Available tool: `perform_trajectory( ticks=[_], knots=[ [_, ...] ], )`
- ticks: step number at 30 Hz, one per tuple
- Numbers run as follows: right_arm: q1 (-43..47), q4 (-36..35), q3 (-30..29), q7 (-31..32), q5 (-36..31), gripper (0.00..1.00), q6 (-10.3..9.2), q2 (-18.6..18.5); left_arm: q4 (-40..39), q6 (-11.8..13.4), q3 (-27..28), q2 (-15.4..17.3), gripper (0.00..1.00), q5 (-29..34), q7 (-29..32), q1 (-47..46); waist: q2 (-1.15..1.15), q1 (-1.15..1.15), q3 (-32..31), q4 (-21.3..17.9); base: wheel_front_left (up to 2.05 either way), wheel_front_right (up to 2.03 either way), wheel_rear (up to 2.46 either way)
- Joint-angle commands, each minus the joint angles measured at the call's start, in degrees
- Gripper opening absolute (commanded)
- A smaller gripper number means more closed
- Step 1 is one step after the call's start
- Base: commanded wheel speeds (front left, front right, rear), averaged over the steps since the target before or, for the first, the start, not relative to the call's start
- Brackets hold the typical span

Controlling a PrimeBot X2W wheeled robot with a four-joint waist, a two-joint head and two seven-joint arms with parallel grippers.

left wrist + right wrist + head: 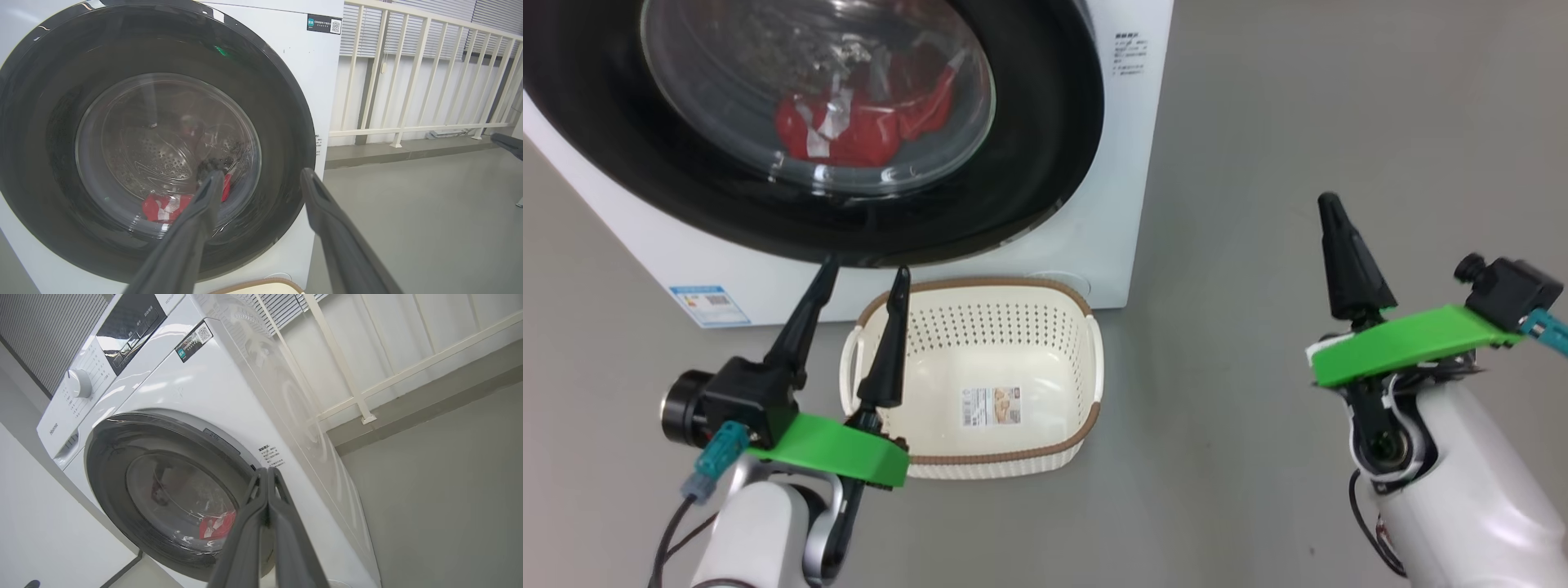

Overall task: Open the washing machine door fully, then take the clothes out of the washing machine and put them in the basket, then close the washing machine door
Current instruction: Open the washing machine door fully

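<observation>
The washing machine (1094, 204) (212, 388) stands ahead with its door (1045, 163) (53, 122) (110, 465) slightly ajar. Red clothes (858, 126) (161, 208) (216, 526) with white patches lie behind the glass at the drum's bottom. The cream basket (1013, 359) sits on the floor before the machine, holding nothing but its label. My left gripper (866, 273) (261, 177) hangs open over the basket's left rim, fingers pointing at the door's lower part. My right gripper (1330, 204) (267, 471) is shut on nothing, well right of the machine.
Grey floor (1298, 106) spreads to the right of the machine. A white railing (408, 81) runs along a raised step behind. The control panel with a dial (79, 384) tops the machine. A white wall (41, 522) flanks its far side.
</observation>
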Motion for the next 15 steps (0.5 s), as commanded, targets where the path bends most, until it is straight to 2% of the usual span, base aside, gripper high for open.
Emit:
perform_trajectory(
  ticks=[1, 8, 9, 10, 15],
  knots=[
    [-2.64, -1.53, 1.54, 0.51, 3.02, 0.00, 0.03, -0.30, -2.04, 0.50, 1.46, 0.90, 1.00, -0.12, -0.69, -2.11, -0.01, 0.00, 2.05, 1.05, 0.00, 0.00, 0.00],
    [-6.72, -4.40, 2.02, 6.12, 19.09, 0.00, 0.03, -2.60, -3.70, 0.51, -0.19, 0.90, 1.00, -1.45, -0.69, -3.61, -0.01, 0.00, 6.32, 2.56, 0.00, 0.00, 0.00],
    [-6.72, -4.40, 2.02, 6.12, 19.09, 0.00, 0.03, -2.60, -3.70, 0.51, -0.19, 0.90, 1.00, -1.45, -0.69, -3.61, -0.01, 0.00, 6.32, 2.56, 0.00, 0.00, 0.00],
    [-7.75, -5.18, 2.13, 8.21, 22.80, 0.00, 0.03, -3.40, -4.42, 0.50, -0.41, 0.90, 1.00, -2.85, -0.69, -4.13, -0.01, 0.00, 7.36, 3.01, 0.00, 0.00, 0.00],
    [-9.90, -5.75, 1.91, 12.21, 29.20, 0.00, 0.03, -4.50, -6.03, 0.43, -0.75, 0.90, 1.00, -3.07, -0.69, -5.21, -0.01, 0.00, 9.11, 3.62, 0.00, 0.00, 0.00]
  ],
)
